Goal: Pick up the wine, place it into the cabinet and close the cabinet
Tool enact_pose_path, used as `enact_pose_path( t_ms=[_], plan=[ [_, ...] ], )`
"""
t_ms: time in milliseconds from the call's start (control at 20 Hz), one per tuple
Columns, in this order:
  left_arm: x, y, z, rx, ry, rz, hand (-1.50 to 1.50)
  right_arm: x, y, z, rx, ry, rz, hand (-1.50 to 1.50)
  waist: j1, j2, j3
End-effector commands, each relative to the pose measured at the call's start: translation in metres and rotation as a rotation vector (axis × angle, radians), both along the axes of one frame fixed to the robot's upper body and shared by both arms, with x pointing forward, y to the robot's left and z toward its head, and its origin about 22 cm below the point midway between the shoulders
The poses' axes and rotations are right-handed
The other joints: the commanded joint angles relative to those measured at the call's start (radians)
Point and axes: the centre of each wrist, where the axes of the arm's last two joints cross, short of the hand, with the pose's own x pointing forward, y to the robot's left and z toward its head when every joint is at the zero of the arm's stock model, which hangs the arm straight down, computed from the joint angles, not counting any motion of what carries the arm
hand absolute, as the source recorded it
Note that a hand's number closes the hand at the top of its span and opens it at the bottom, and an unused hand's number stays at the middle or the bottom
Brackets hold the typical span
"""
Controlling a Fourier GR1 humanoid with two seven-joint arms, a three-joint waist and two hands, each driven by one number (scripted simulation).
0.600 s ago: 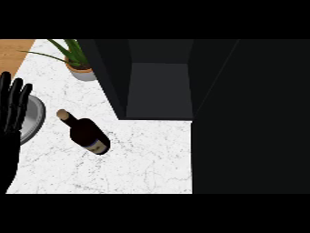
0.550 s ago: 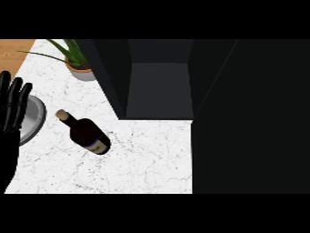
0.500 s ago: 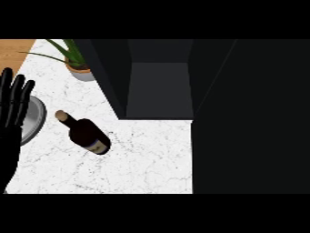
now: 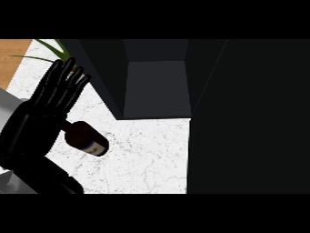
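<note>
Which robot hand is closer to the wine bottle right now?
Left. The left robot hand is open, over the wine bottle and covering its neck end. The right robot hand doesn't show in the head view, so its place relative to the bottle can't be told.

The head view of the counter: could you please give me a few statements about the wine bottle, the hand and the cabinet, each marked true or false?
1. The wine bottle lies on its side on the white counter. True.
2. The left hand has its fingers curled round the bottle. False: its fingers are straight, and it covers the bottle's neck end.
3. The cabinet is open, with nothing seen inside. True.
4. The bottle is already inside the cabinet. False: it lies on the counter in front of it.
5. The right hand is in view by the cabinet. False: it does not show.
</note>
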Motion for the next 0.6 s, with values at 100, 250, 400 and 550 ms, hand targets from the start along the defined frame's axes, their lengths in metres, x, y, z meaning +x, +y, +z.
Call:
enact_pose_path(
  t_ms=[100,250,400,550],
  plan=[
    [0.023,-0.007,0.0,-0.088,0.121,-0.119,-1.5,-0.028,-0.003,0.013,0.019,0.058,0.061,-1.5,0.017,-0.002,0.002],
    [0.016,-0.002,0.042,-0.074,0.126,-0.142,-1.5,-0.014,0.005,0.007,0.011,0.069,0.066,-1.5,0.028,-0.002,0.002],
    [0.03,-0.007,0.022,-0.073,0.12,-0.117,-1.5,-0.028,-0.005,0.017,0.016,0.069,0.069,-1.5,0.024,-0.001,0.002],
    [0.005,-0.008,0.041,-0.066,0.117,-0.131,-1.5,-0.028,0.0,0.027,-0.002,0.062,0.072,-1.5,0.028,-0.002,0.002]
  ],
)
